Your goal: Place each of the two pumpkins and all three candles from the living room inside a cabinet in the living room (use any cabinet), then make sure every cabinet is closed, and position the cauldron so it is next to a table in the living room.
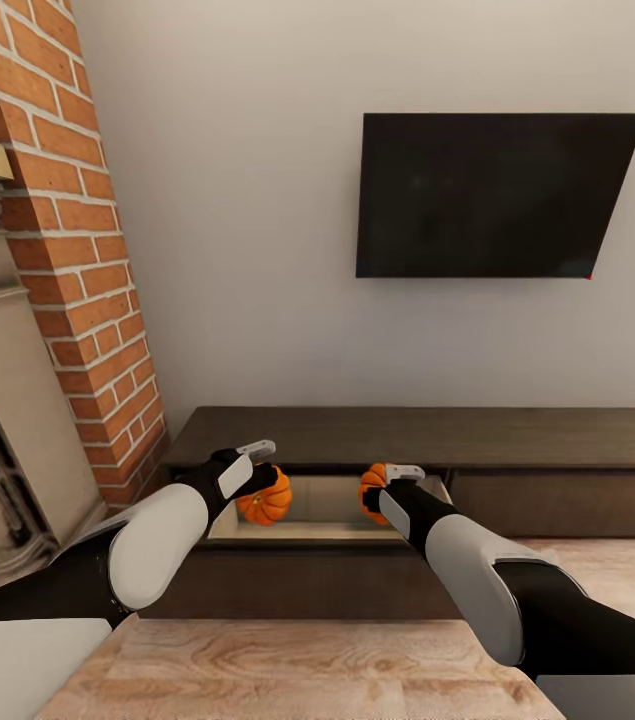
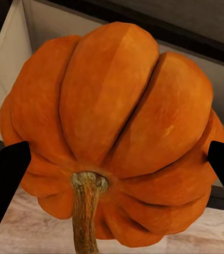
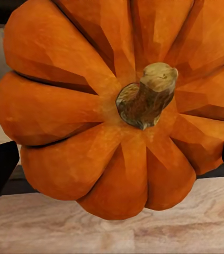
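Both end effectors, left (image 1: 262,470) and right (image 1: 389,484), clamp pumpkins (image 1: 265,497) (image 1: 372,487) over the cabinet's (image 1: 427,436) open drawer (image 1: 329,505).

— Where do we look from up top?

— From the head, forward and down over both arms, facing the white wall with the flat black television (image 1: 497,195) and the long, low dark-brown wooden cabinet (image 1: 427,437) beneath it; the red-brick chimney column (image 1: 67,250) stands at the left edge.

— And the left wrist?

— We sit very close behind a bright orange ribbed pumpkin (image 2: 114,132), looking along the fingers toward the open pale tan drawer (image 2: 37,32).

— The right wrist?

— Just as near, facing a second orange ribbed pumpkin (image 3: 112,106) stem-on, light wood-plank floor (image 3: 112,227) below.

— What do we share?

— Both pumpkins, the drawer and the floor appear from the head too.
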Controlling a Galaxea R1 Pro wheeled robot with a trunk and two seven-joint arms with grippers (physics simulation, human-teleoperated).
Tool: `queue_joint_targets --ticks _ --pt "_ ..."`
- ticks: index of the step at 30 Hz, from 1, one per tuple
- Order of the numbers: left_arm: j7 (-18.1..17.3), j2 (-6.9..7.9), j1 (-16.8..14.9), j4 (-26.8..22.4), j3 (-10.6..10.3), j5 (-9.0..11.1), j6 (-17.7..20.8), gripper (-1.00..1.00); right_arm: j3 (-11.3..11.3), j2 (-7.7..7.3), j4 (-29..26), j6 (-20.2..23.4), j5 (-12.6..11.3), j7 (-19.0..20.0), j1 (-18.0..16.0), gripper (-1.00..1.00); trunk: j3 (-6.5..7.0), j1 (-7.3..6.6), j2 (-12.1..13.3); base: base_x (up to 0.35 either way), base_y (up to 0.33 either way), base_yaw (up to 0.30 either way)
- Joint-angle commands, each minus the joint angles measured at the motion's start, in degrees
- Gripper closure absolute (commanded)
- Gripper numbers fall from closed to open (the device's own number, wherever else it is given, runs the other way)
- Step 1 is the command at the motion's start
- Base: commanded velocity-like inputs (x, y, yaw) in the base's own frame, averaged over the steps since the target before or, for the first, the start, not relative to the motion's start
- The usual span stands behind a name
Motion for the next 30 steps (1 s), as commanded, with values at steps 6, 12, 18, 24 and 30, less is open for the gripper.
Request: queue_joint_targets --ticks 6,12,18,24,30 --pt "0.02 -0.04 -0.02 -0.15 0.41 -0.15 0.25 1.00 -0.37 0.03 -0.31 0.20 0.04 -0.09 -0.02 1.00 -0.06 -0.01 -0.04 0.000 0.000 0.000" --pt "-0.36 -0.04 -0.02 -0.09 0.40 -0.15 -2.84 1.00 -0.41 0.03 -0.42 0.20 0.05 -0.09 -0.02 1.00 -0.06 -0.01 -0.04 0.000 0.000 0.000" --pt "-0.26 -0.04 -0.02 1.21 0.41 -0.21 -4.25 1.00 -0.43 0.03 -0.42 0.20 0.05 -0.09 -0.02 1.00 -0.06 -0.01 -0.04 0.025 0.000 0.000" --pt "-0.22 -0.04 -0.02 2.01 0.41 -0.20 -4.35 1.00 -0.41 0.03 -0.29 0.20 0.03 -0.11 -0.02 1.00 -0.06 -0.01 -0.04 0.167 0.000 0.000" --pt "-0.21 -0.04 -0.02 2.39 0.35 -0.21 -4.15 1.00 -0.45 0.03 -0.21 0.21 0.04 -0.17 -0.02 1.00 -0.06 -0.01 -0.04 0.034 0.000 0.000"
